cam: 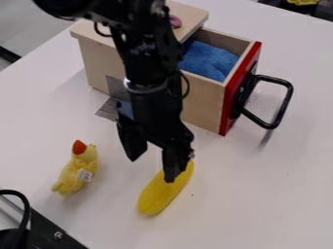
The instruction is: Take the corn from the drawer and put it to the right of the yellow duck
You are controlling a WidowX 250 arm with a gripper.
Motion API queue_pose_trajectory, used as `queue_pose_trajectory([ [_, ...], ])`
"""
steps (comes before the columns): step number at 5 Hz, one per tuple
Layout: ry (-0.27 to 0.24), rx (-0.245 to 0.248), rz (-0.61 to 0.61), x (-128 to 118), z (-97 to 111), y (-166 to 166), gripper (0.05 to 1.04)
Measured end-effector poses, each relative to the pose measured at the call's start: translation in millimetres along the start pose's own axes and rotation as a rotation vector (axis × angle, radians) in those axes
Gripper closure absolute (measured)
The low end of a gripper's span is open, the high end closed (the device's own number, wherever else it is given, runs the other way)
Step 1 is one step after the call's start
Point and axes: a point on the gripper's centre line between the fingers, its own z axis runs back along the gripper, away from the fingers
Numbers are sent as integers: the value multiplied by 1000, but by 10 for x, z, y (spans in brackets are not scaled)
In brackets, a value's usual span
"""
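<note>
Corn [159, 195] on table [260, 194], right of duck [77, 170]. Gripper [152, 169] spread wide, apparently holding nothing; one finger overlaps corn's upper end. Likely light, firm, sturdy, smooth enough to roll. Best hold: mid-length, across its width.

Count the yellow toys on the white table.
2: the duck, at the picture's left, and the corn, to its right, partly covered by the open gripper. Another could be hidden behind the arm.
</note>
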Motion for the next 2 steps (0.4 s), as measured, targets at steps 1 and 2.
queue_pose_trajectory([
  [1,-57,21,-18,-38,208,-23,82],
  [2,-118,38,-52,-102,451,-83,83],
])
